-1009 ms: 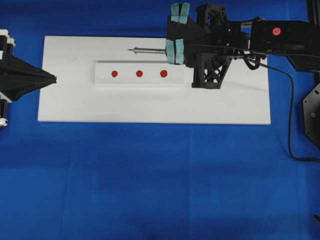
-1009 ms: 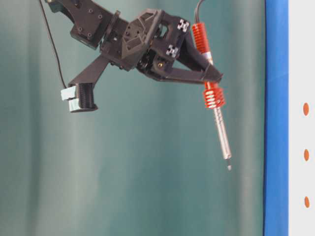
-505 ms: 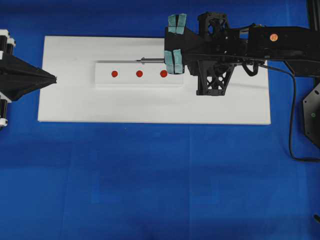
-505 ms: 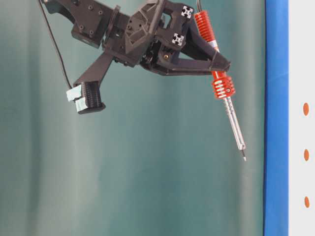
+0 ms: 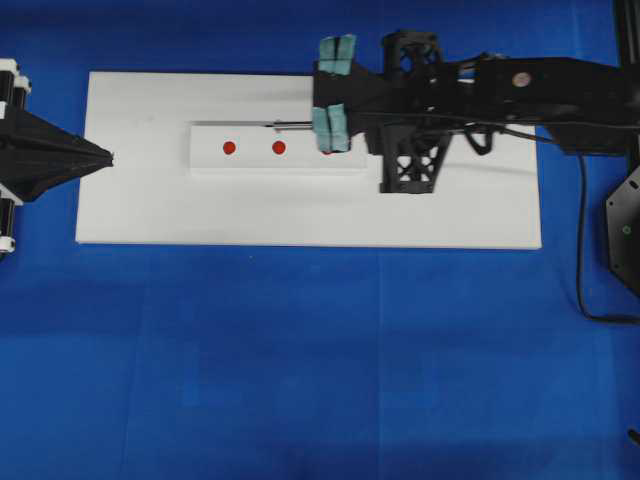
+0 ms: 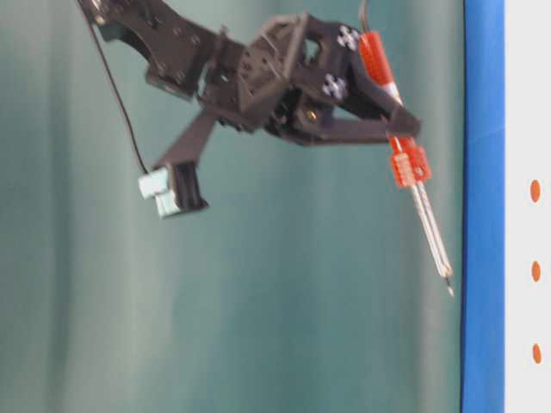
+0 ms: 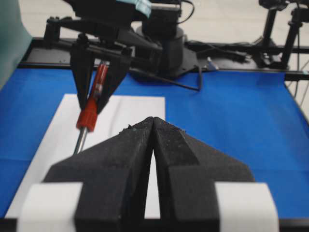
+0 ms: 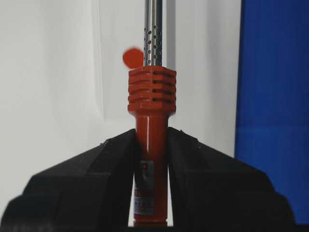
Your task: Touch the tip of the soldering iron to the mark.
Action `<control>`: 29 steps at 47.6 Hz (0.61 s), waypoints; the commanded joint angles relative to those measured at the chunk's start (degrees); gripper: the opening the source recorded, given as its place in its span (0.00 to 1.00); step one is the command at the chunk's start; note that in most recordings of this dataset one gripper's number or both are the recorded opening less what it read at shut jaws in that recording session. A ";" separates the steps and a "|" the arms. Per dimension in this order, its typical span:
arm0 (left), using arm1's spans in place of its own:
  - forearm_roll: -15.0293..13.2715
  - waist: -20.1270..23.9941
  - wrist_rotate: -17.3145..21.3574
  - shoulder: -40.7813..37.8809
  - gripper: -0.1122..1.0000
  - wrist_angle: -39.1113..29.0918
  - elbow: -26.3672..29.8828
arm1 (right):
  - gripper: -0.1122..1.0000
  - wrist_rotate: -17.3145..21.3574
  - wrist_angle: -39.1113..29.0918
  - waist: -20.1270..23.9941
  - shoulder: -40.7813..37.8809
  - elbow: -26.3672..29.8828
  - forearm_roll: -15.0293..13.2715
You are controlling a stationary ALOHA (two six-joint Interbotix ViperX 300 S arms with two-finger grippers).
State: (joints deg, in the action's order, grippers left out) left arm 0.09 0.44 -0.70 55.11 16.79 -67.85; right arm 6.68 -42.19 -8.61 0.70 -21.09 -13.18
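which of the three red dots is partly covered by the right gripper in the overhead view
The rightmost red dot, half hidden under the right gripper. The middle dot and left dot show fully.

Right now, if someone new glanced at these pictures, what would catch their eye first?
Probably the red-orange soldering iron, clamped in the right hand and angled toward the white strip at the middle of the board. Next, the red dots on that strip, with the middle mark just below the iron's shaft in the overhead view.

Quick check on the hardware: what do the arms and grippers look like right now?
Both arms are matte black. The right gripper has black wedge-shaped fingers, pale teal tape on its camera mount and a black cable trailing off. The left gripper has wedge-shaped black fingers with white bands near their base.
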 commanded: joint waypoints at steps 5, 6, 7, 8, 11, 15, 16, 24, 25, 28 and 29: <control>0.00 0.09 -0.09 -0.18 0.10 0.26 0.53 | 0.16 0.09 2.55 0.00 -2.46 3.08 0.00; 0.00 0.09 -0.09 -0.18 0.10 0.26 0.53 | 0.16 0.09 2.72 0.00 -2.90 3.34 0.00; 0.00 0.00 -0.09 -0.18 0.10 0.26 0.53 | 0.16 0.09 2.99 0.09 -3.69 3.60 0.00; 0.00 0.00 -0.09 -0.18 0.10 0.26 0.53 | 0.16 0.09 3.25 0.09 -4.13 3.87 0.00; 0.00 0.00 -0.09 -0.26 0.10 0.26 0.53 | 0.16 0.09 3.52 0.18 -5.54 4.48 0.00; 0.00 0.09 -0.09 -0.26 0.10 0.26 0.53 | 0.16 0.09 3.87 0.18 -7.47 5.36 0.00; 0.00 0.00 -0.09 -0.26 0.10 0.26 0.53 | 0.16 0.09 3.96 0.18 -7.82 5.71 0.00; 0.00 0.09 -0.09 -0.53 0.10 0.26 0.44 | 0.16 0.09 5.10 0.18 -10.11 6.68 0.09; 0.00 0.00 -0.09 -0.53 0.10 0.26 0.44 | 0.16 0.09 5.19 0.18 -10.28 6.77 0.09; 0.00 0.09 -0.09 -0.53 0.10 0.26 0.44 | 0.16 0.09 5.54 0.26 -10.81 6.86 0.26; 0.00 0.09 -0.09 -0.53 0.10 0.26 0.44 | 0.16 0.09 5.62 0.35 -10.90 6.86 0.26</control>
State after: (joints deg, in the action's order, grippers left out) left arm 0.00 0.35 -0.70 55.02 16.79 -67.85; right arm 6.68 -37.27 -8.53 -10.90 -15.73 -13.10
